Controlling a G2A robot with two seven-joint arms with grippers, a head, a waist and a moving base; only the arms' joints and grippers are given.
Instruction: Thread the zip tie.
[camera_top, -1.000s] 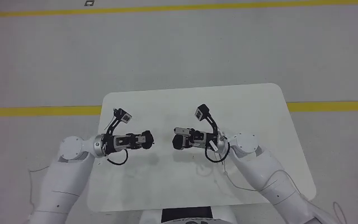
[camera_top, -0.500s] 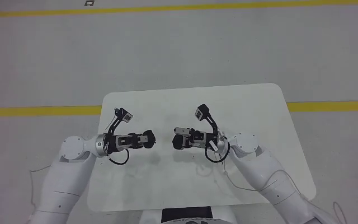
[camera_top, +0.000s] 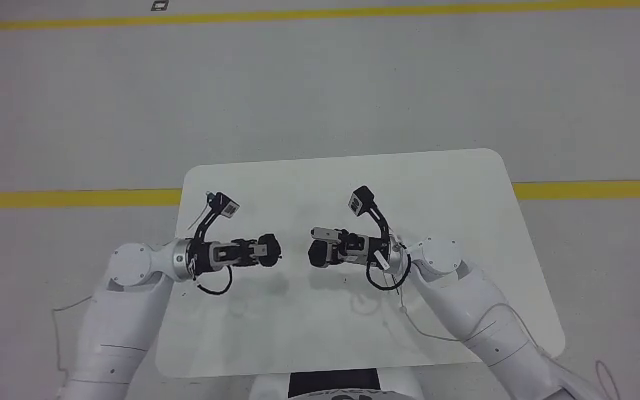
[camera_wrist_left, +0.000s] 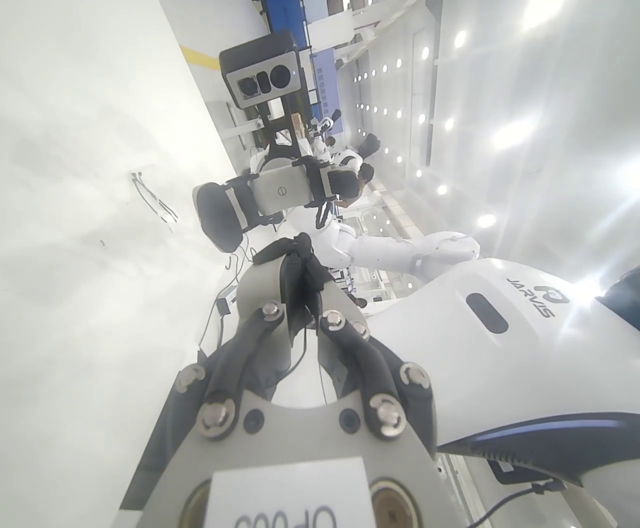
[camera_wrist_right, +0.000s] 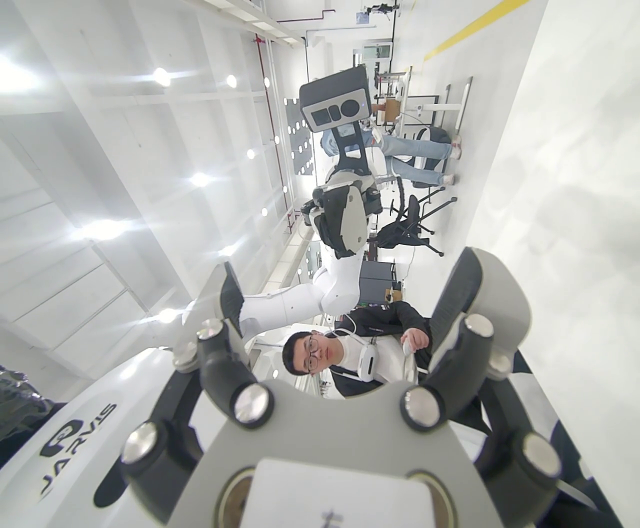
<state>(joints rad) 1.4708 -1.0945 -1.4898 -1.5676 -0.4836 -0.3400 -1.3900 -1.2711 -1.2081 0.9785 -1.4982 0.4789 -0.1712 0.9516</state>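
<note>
Your left pincer (camera_wrist_left: 295, 256) is clenched, its dark pads tip to tip; you can't tell if anything thin is nipped there. Your right pincer (camera_wrist_right: 345, 280) gapes wide, facing it, near. Thin wiry strands (camera_wrist_left: 150, 197), likely zip ties, lie flat on the smooth white table (camera_top: 450, 190), nearer the right pincer.

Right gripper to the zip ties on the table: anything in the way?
Nothing visible. The zip ties lie on bare table close by the open right gripper, which hangs above the surface. The shut left gripper faces it across a gap and does not cover the ties.
</note>
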